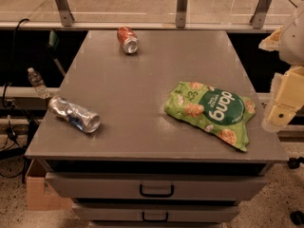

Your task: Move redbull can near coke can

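Silver redbull can (74, 113) front-left, coke can (128, 40) far back, claw (281, 109) at right, state unclear

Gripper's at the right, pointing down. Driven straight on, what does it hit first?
Probably the right edge of the table, or the floor just beside it: the gripper hangs by that edge, right of the green snack bag. Depth is unclear.

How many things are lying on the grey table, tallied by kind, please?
Cans: 2 (redbull can, coke can)
Snack bags: 1 (green dang bag)
Total: 3
The pincer hangs beside the table, at its right edge.
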### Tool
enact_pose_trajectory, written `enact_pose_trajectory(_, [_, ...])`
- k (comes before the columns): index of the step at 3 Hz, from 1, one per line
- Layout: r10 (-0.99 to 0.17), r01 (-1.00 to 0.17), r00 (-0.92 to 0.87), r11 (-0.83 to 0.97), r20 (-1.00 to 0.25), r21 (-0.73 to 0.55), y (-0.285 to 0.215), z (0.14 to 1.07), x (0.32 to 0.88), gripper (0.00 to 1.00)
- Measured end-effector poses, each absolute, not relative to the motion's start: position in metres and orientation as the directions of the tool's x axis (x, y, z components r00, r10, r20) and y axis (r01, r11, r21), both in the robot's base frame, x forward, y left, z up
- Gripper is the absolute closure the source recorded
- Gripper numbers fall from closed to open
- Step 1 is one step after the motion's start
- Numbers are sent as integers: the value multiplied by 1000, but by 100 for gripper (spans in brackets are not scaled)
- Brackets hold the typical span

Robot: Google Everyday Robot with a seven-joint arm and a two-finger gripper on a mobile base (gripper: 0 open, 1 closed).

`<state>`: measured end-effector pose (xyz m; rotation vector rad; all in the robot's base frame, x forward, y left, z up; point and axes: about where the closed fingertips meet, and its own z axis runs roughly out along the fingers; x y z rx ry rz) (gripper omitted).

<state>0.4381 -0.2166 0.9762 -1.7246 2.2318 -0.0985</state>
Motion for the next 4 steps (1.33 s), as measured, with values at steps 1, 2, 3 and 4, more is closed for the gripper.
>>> enact_pose_trajectory(1, [-953, -931, -221, 270, -207, -246, -217, 976, 438, 0])
enact_pose_trajectory(2, [-946, -931, -215, 273, -241, -241, -209, 976, 440, 0])
enact_pose_trajectory(3, [-938, -951, -135, 213, -318, -225, -149, 963, 449, 0])
enact_pose_trajectory(4, [-909, -972, -17, 113, -417, -207, -62, 942, 472, 0])
